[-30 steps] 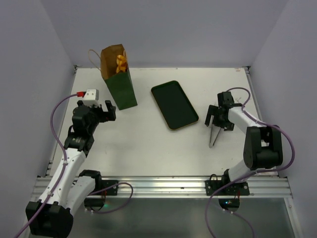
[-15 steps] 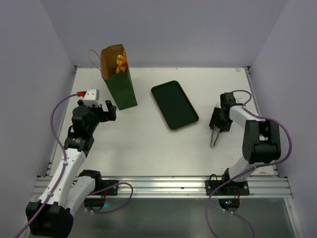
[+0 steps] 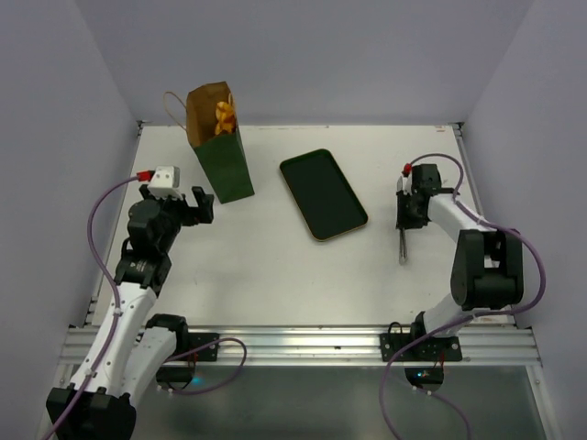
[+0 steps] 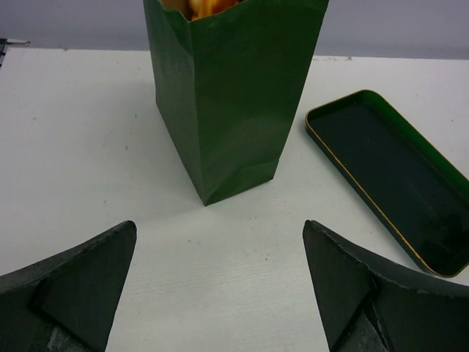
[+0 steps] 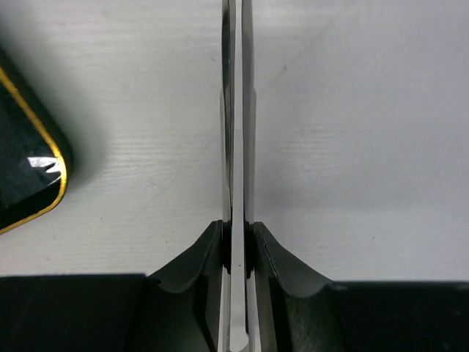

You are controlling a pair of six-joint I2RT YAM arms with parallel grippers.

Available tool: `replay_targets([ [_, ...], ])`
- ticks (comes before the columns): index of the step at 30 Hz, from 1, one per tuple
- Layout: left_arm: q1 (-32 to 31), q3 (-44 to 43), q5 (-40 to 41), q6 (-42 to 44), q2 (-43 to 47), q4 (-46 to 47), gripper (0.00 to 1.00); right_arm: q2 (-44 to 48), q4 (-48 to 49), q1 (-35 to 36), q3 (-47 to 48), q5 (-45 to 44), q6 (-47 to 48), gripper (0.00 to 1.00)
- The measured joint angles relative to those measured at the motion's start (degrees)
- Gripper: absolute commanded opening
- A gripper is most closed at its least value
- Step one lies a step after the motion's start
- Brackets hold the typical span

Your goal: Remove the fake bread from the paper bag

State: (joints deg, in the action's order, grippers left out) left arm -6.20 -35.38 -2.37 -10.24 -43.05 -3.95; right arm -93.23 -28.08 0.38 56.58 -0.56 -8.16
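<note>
Top cam: matte green paper bag (image 3: 223,165) stands upright, far-left. Your left gripper (image 4: 220,233) gapes wide nr it. R wrist cam shows you the right gripper (image 5: 234,229) clamped on thin steel tongs (image 5: 233,110). Glossy orange fake bread (image 3: 223,116) sits in bag's mouth.

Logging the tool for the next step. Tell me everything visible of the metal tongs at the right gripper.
The metal tongs are two thin, silvery blades pressed nearly together. The right gripper is shut on them, a dark finger on either side. They run from the gripper toward the table's near edge, low over its white surface, right of the green tray. Whether they touch it is unclear.
</note>
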Motion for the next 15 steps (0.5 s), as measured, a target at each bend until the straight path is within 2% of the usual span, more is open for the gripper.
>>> replay_targets([
  [4,0.00,-0.04,-0.85,-0.07,1.55,-0.04,1.00,5.97,2.16,-0.02,-0.04,3.54,10.58,0.06],
  [8,0.00,-2.47,-2.19,-0.83,2.36,-1.86,1.00,14.51,3.87,-0.02,-0.28,10.21,19.32,0.11],
  [11,0.00,-7.02,-2.69,-2.01,2.67,-4.55,1.00,18.36,5.05,-0.33,-0.24,14.91,22.99,0.16],
  [15,0.00,-12.83,-3.58,-4.04,3.78,-6.49,1.00,18.18,5.40,-1.53,-0.09,18.62,25.44,0.20],
])
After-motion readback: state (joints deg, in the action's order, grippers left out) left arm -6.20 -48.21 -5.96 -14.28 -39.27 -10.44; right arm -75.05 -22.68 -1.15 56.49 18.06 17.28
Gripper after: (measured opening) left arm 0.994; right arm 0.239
